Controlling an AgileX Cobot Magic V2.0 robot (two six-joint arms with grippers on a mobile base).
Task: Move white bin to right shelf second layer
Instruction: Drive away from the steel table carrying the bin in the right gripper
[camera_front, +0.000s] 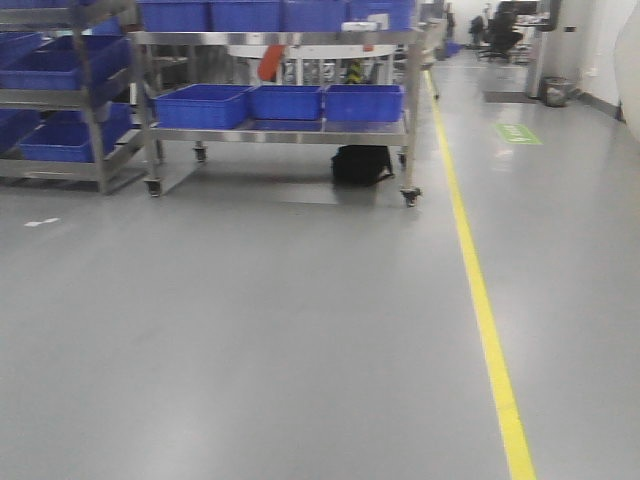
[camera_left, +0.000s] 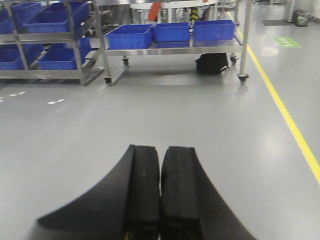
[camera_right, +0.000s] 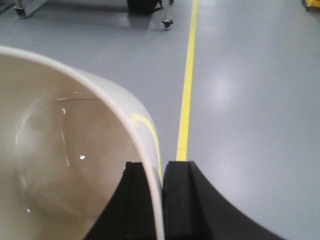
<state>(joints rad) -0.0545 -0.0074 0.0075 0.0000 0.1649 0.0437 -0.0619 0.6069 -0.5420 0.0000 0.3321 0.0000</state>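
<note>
In the right gripper (camera_right: 159, 166), the white bin (camera_right: 75, 140) is pinched by its rim; the left gripper (camera_left: 161, 150) is closed on nothing. The wheeled steel rack (camera_front: 300, 133) is seen well ahead, slightly left, so the bin must be carried fwd.

Even overhead brightness, seemingly slight blur

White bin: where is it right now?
Right wrist view, left half: the white bin has its rim clamped between the jaws of the right gripper, over grey floor, just left of the yellow line.
</note>
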